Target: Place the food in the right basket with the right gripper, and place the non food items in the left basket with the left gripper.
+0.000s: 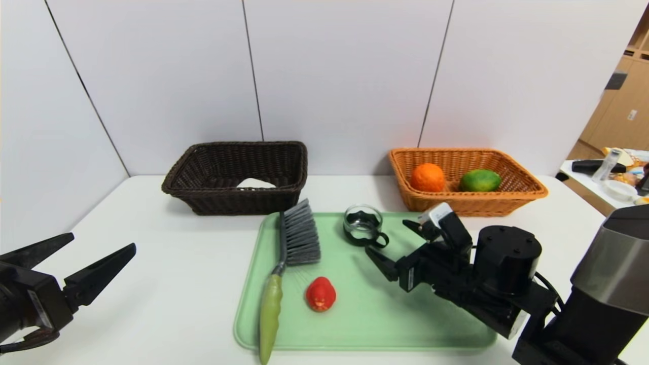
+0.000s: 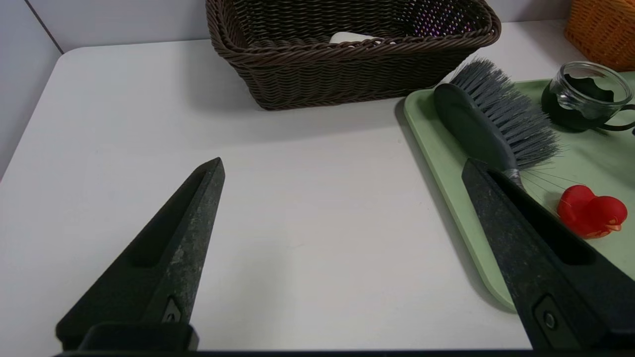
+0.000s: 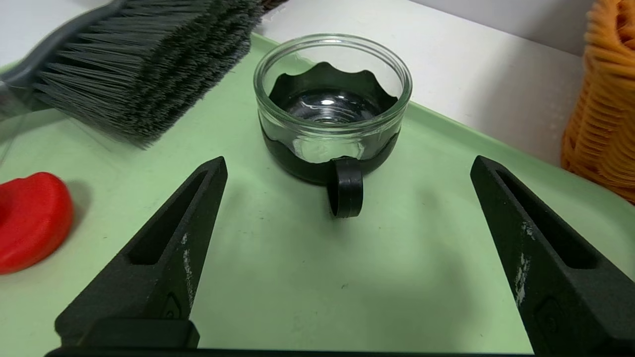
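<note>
The orange [image 1: 427, 177] and the green fruit [image 1: 479, 180] lie in the tan right basket [image 1: 476, 205]. A white bar [image 1: 256, 183] lies in the dark left basket [image 1: 238, 145]. On the green tray [image 1: 385, 314] are the brush [image 1: 300, 233], the glass cup [image 1: 362, 223] and the red toy [image 1: 320, 294]. My right gripper [image 1: 386, 235] hovers low over the tray, open and empty, with the cup [image 3: 332, 109] just beyond its tips [image 3: 348, 159]. My left gripper [image 1: 101, 242] is open and empty over bare table left of the tray [image 2: 343, 162].
The white table [image 1: 167, 274] ends at wall panels right behind the baskets. A side table [image 1: 608, 182] with bottles and clutter stands at the far right. The brush handle [image 1: 270, 309] overhangs the tray's near edge.
</note>
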{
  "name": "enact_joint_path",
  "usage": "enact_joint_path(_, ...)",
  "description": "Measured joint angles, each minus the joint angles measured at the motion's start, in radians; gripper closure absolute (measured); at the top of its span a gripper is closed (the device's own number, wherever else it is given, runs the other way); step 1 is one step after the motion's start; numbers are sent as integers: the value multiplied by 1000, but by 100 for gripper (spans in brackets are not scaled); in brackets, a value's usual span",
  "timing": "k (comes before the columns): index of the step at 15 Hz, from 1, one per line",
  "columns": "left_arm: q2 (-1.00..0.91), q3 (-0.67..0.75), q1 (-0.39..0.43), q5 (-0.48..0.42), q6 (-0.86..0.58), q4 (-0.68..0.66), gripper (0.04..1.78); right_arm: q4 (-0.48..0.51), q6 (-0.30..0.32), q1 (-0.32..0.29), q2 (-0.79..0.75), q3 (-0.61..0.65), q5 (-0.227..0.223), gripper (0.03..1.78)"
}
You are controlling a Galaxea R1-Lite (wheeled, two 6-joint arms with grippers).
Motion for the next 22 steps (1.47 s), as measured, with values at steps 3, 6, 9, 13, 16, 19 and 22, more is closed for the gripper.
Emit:
enact_joint_path(3, 0, -3, 0, -1, 1, 0, 13, 0, -4, 0, 56, -66, -1, 12)
enact_joint_path(6, 0, -3, 0, -1, 0, -1, 13, 0, -8, 0, 112, -123, -2, 12)
enact_joint_path(9, 0, -3, 0, 0, 1, 0, 13, 0, -7, 2, 161, -179, -2, 12)
enact_joint_path(13, 0, -1, 0, 0, 2, 0, 13, 0, -5, 4, 214, -249, -4, 12)
enact_joint_path(16, 0, 0, 0, 0, 2, 0, 13, 0, -1, 7, 233, -270, -2, 12)
enact_joint_path(19, -2, 0, 0, 0, 2, 0, 13, 0, 0, 8, 240, -275, -6, 53)
enact_joint_path(22, -2, 1, 0, -1, 3, 0, 13, 0, -1, 8, 241, -277, -8, 61)
